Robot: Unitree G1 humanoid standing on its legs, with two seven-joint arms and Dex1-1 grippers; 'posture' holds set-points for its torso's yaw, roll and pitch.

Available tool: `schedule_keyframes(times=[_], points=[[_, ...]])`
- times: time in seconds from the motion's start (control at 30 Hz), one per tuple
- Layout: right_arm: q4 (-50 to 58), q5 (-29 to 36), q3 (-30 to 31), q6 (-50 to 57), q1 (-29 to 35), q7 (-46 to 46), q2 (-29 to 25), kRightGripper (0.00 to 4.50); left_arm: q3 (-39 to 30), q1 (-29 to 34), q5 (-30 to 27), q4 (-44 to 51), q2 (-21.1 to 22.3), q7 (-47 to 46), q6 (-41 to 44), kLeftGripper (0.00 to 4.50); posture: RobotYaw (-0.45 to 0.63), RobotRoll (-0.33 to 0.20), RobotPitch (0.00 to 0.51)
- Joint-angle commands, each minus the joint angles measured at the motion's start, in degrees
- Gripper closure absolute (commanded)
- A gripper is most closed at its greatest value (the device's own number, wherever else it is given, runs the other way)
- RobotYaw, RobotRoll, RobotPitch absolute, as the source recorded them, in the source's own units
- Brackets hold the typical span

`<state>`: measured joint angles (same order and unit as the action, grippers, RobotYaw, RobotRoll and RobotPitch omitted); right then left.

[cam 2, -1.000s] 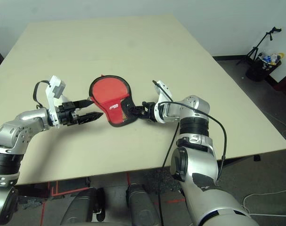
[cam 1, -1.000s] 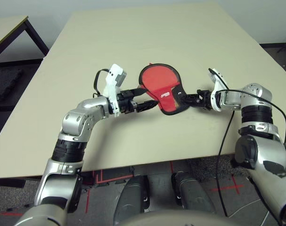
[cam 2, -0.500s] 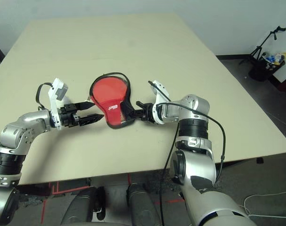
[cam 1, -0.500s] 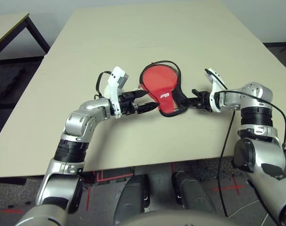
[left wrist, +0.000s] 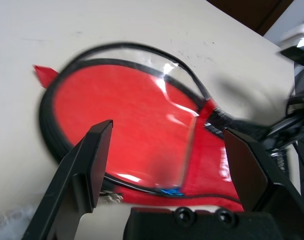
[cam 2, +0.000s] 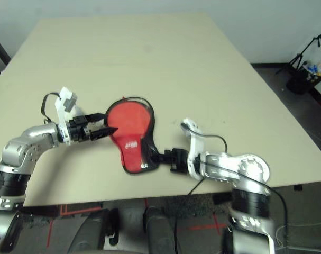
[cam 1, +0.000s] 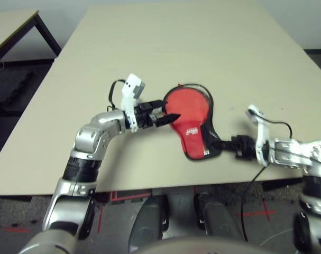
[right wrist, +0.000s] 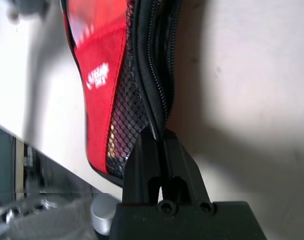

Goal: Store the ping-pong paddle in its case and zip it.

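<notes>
Case (cam 1: 191,121) lies flat on the beige counter (cam 1: 176,47), near the front edge, round end toward the far side, narrow handle end pointing at the robot and slightly to its right. Red fabric faces up, black trim and zipper run around the rim, white logo (cam 1: 192,131) sits at the neck, mesh pocket (right wrist: 124,107) runs along the handle part. Right gripper (cam 1: 216,142) is clenched on the black zipper edge of the case at the handle end; the right wrist view shows both fingers (right wrist: 144,165) pressed together with the zipper band pinched between them. Right forearm lies low over the front edge of the counter, pointing left toward the case. Left gripper (cam 1: 165,111) is released, jaws spread wide, tips at the left rim of the round end; from the left wrist view the two fingers (left wrist: 89,160) straddle the red round part without closing on it, can't tell whether they touch the fabric. A clear glossy panel (left wrist: 177,120) on the round face catches glare in that view. Ping-pong paddle itself: can't make it out as separate from the case in any view, so can't tell whether it sits inside. Zipper looks partly unclosed along the far rim of the round end, black band standing off the red fabric there.
</notes>
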<state>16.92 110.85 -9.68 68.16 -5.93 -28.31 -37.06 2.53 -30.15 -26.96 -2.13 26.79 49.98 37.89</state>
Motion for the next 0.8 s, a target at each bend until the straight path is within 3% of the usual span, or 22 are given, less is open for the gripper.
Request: schedule_keyframes(times=[0.03,0.5,0.8], points=[[6.2,2.1,2.4,-7.0,3.1,-1.4,-1.7,4.48,1.1,-0.9,0.8,-1.8,-0.3,1.2,-1.0,0.0,-0.16,0.0,0.166],[17.9,2.1,7.6,-21.1,16.2,-0.6,-8.8,4.48,1.6,-1.6,1.2,-3.4,-0.6,2.3,-2.1,0.0,-0.18,0.0,0.173],[22.1,2.1,12.3,-25.9,18.5,1.5,-14.2,4.48,1.4,-1.0,1.1,-2.8,0.0,2.3,-1.7,0.0,-0.18,0.0,0.175]])
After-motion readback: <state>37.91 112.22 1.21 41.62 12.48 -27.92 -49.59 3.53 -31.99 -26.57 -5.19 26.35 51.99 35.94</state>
